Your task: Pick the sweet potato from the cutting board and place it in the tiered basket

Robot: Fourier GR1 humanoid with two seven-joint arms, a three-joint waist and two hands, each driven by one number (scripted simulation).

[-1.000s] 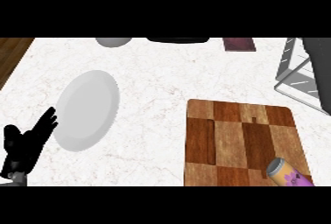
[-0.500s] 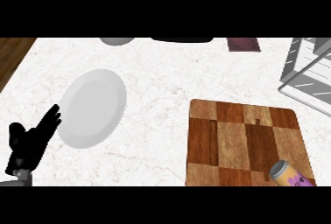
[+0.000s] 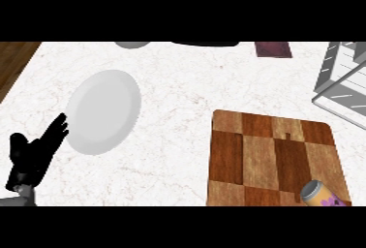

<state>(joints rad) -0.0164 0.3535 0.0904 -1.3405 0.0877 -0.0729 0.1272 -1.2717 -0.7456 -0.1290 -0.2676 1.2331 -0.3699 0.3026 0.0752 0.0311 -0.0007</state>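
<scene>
A wooden checkered cutting board (image 3: 275, 157) lies on the white marble counter at the lower right. No sweet potato shows on it; only a small can with a purple label (image 3: 322, 195) lies at the board's lower right corner. A grey wire tiered basket (image 3: 342, 80) stands at the right edge, partly cut off. My left hand (image 3: 32, 155) rests at the lower left, fingers straight and pointing up, holding nothing. The right hand is out of view.
A white plate (image 3: 103, 110) lies on the counter just right of my left hand. At the top edge are a grey bowl (image 3: 133, 45), a dark object (image 3: 207, 43) and a maroon item (image 3: 274, 49). Brown wood (image 3: 14, 60) shows beyond the counter's left edge.
The whole scene has shifted right and down a little in the view, pushing the basket further off the right edge. My left hand keeps its pose.
</scene>
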